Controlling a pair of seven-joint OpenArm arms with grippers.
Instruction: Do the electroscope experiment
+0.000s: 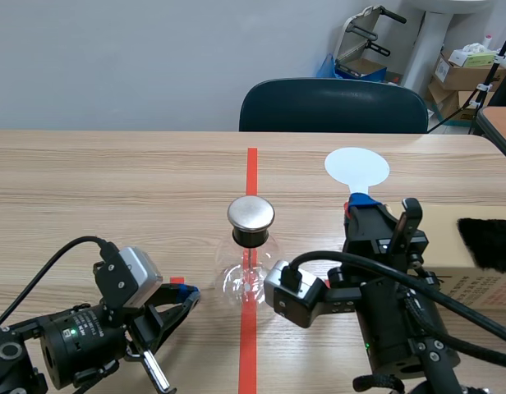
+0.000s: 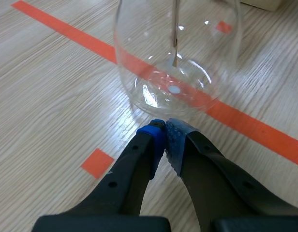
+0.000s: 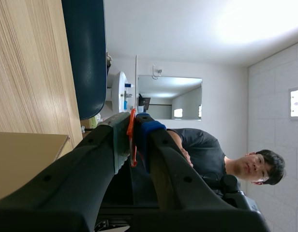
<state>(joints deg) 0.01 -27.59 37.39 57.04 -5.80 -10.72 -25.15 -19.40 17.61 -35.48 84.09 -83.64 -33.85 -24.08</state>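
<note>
**A:** Where are we finding the electroscope [image 1: 241,277]?

**B:** We are seeing it standing upright on the tabletop [image 1: 89,180], right on the red tape line [image 1: 251,164], between the two arms; its round metal cap [image 1: 250,213] is sitting on top of the clear glass bulb; a thin rod [image 2: 175,29] is hanging down inside the glass.

**A:** And how is the left tool [image 1: 190,293] looking?

**B:** It is lying low, just beside the bulb's base; its blue-padded fingers [image 2: 154,137] are pressing together with nothing between them; we are unable to tell whether the tips are touching the glass.

**A:** The right tool [image 1: 360,203]?

**B:** It is standing raised to the right of the electroscope, clamping the thin orange handle [image 3: 131,140] of a paddle [image 1: 357,167]; the pale round disc is sticking up above the fingers, apart from the cap.

**A:** What are we noticing around them?

**B:** A cardboard box [image 1: 475,275] is lying at the tabletop's right edge behind the right arm, with black fur [image 1: 487,242] at its top; a dark chair [image 1: 333,107] is standing at the far side; in the right wrist view a person [image 3: 202,150] in a dark shirt is showing past the fingers.
</note>
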